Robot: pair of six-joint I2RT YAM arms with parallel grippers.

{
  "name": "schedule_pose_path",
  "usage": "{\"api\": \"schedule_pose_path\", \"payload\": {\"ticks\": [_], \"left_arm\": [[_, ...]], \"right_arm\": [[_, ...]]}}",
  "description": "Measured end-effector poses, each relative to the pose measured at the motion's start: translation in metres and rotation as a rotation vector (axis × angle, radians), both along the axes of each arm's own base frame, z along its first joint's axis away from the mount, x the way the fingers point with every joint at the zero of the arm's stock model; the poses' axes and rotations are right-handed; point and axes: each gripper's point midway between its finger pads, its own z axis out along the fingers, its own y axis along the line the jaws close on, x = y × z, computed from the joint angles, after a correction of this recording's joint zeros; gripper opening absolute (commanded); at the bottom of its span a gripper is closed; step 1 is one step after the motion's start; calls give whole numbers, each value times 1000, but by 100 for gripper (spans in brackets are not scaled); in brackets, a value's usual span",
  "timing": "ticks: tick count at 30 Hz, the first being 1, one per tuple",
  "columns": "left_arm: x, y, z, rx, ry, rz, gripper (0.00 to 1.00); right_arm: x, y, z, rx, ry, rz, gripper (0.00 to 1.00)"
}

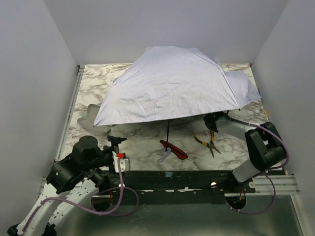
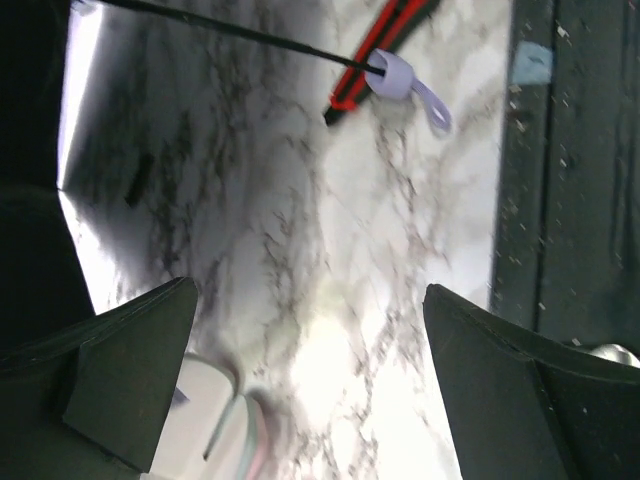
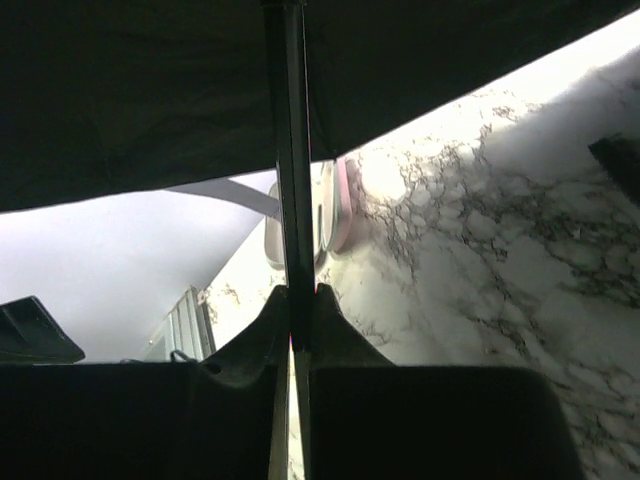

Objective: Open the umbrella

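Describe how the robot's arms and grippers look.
The left arm and right arm have black joints, pale grey links and lavender cables; a red mark sits by the left wrist. The left gripper and right gripper have dark wedge-shaped fingers.

- umbrella [image 1: 177,86] canopy: pale lavender cloth, matt, finely creased; lining black, matt.
- table [image 1: 142,147]: marble-patterned top, smooth, faint sheen.
- pliers [image 1: 211,145] at 4 o'clock: yellow plastic-looking grips.

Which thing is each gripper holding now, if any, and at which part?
The right gripper is shut on the umbrella, at a thin rod under its canopy, the shaft. The left gripper is open and holds nothing.
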Motion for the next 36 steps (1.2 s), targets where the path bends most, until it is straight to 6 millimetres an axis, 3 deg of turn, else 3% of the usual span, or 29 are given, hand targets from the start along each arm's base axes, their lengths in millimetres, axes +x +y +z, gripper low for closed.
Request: {"api": "schedule_pose_path", "payload": {"ticks": [4, 6, 11, 12, 13, 21, 28, 36], "left_arm": [[-20, 20, -18, 63, 18, -3, 98], [-24, 27, -26, 91, 28, 3, 98], [-28, 37, -40, 148, 68, 24, 98], [-28, 38, -42, 151, 74, 28, 98], [-28, 38, -42, 152, 77, 33, 99], [-23, 45, -44, 128, 125, 143, 98], [-1, 59, -34, 37, 155, 386, 98], [19, 93, -27, 40, 161, 665, 99]], "right_arm": [[-8, -5, -10, -34, -8, -2, 26], [-13, -8, -14, -56, -16, -2, 49], [-27, -18, -24, -123, -52, 3, 79], [-30, -20, -25, -135, -60, 4, 96], [-34, -22, -27, -151, -73, 5, 99], [-74, -51, -26, -291, -198, 5, 100], [-108, -83, -17, -463, -390, -2, 100], [-163, -126, -39, -733, -583, 103, 100]]}}
